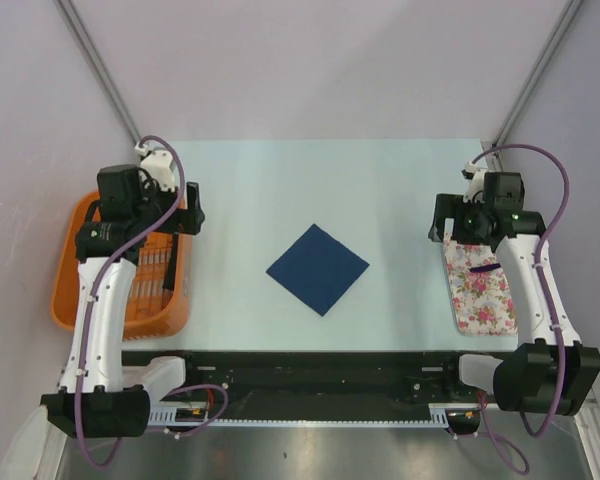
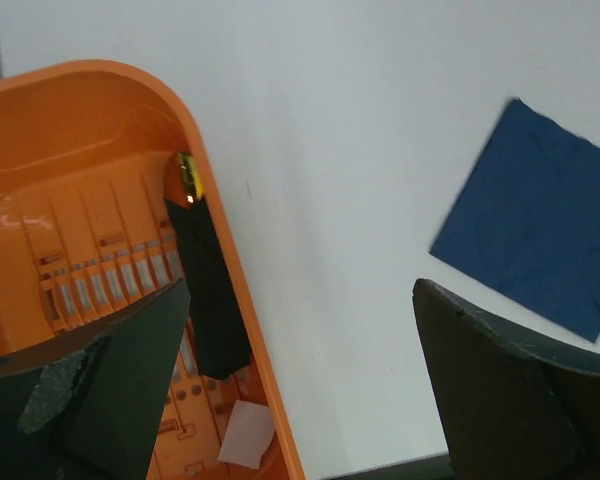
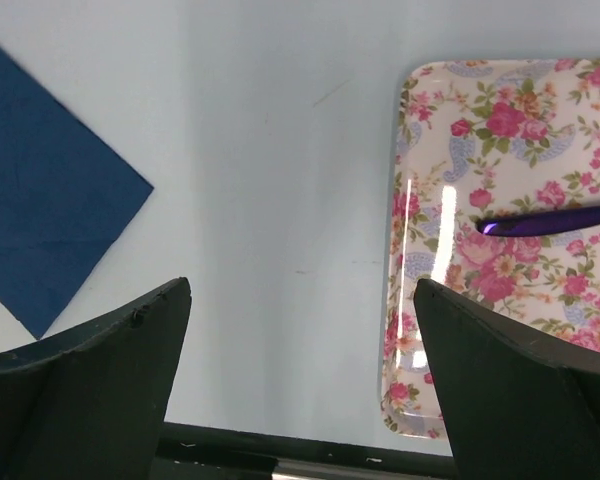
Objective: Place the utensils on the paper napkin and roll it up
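Observation:
The navy paper napkin [image 1: 318,268] lies flat as a diamond at the table's middle, with nothing on it. It also shows in the left wrist view [image 2: 535,215] and the right wrist view [image 3: 40,215]. One purple utensil [image 1: 483,268] lies on a white floral-print rectangle [image 1: 482,295] at the right; its end shows in the right wrist view [image 3: 550,220], and the rest is hidden under the arm. My right gripper [image 1: 440,230] [image 3: 302,285] is open and empty above the table, just left of that rectangle. My left gripper [image 1: 188,215] [image 2: 300,290] is open and empty over the orange basket's right rim.
An orange plastic basket [image 1: 165,315] stands at the left edge. It holds a black flat object [image 2: 208,290] and a small white scrap [image 2: 245,435]. The floral rectangle [image 3: 430,330] looks glossy. A black rail [image 1: 320,375] runs along the near edge.

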Available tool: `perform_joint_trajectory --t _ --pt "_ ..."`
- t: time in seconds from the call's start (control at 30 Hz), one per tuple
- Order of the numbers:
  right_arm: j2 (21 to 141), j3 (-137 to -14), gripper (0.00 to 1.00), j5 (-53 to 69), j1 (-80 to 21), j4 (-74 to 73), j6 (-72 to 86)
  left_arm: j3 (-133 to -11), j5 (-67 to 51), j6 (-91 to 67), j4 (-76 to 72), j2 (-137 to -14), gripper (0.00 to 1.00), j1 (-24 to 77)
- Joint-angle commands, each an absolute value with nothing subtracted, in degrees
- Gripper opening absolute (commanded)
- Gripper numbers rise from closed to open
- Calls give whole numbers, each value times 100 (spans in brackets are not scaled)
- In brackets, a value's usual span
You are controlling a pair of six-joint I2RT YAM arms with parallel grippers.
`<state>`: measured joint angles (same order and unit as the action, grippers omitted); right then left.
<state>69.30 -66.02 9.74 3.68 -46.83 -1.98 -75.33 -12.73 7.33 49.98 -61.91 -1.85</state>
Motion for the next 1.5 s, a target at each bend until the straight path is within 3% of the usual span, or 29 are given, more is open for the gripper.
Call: perform_joint_trajectory --t 0.0,0.37,0.87,1.17,1.47 --pt "6978 -6741 100 677 790 -4544 166 -7496 -99 20 4158 -5915 99 -132" --pt "7268 -6372 100 -737 1959 -3982 1230 -7585 -186 -175 3586 -5950 100 -44" --pt "7470 -5704 100 -1977 2153 -3199 2003 -7111 211 342 3402 -6240 100 1186" --pt "8190 -5643 91 -2083 2566 -2892 2224 -7321 308 299 3366 -6679 99 1406" --pt "8762 -5634 76 -1995 2619 -2514 2531 -7400 290 255 3358 -6917 100 1503"
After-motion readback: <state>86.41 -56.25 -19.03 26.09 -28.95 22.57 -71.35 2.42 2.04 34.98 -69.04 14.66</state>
